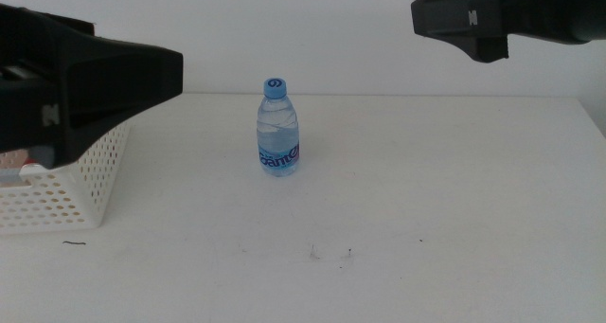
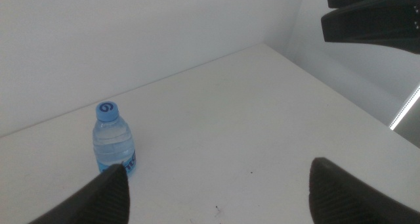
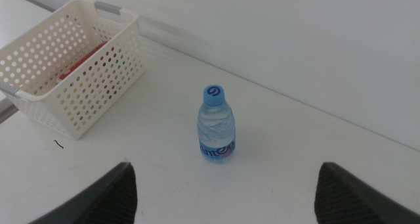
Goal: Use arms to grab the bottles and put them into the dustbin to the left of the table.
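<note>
Water bottle [image 1: 278, 128] stood upright on the table [image 1: 454, 219], well to the right of the dustbin [image 1: 71, 195], nothing touching it. Left gripper [image 2: 216, 184] hung high above the dustbin, jaws wide apart and empty; right gripper [image 3: 223, 188] hung high to the bottle's right, jaws likewise spread and empty. Judged step: reach for the bottle, the last one standing on the table. To do it well, the chosen gripper should come down with the jaws straddling the body just under the blue cap, square to the bottle so neither jaw nudges it first and tips it, then close gently since thin clear plastic likely gives. Carry should lift high enough to clear the dustbin wall before release. Right wrist view showed the dustbin's inside, something red lying in it, and its grey handle bar, which the middle view hid behind the left arm. Left wrist view showed the other arm's dark gripper beyond the bottle; the dustbin did not appear there.
</note>
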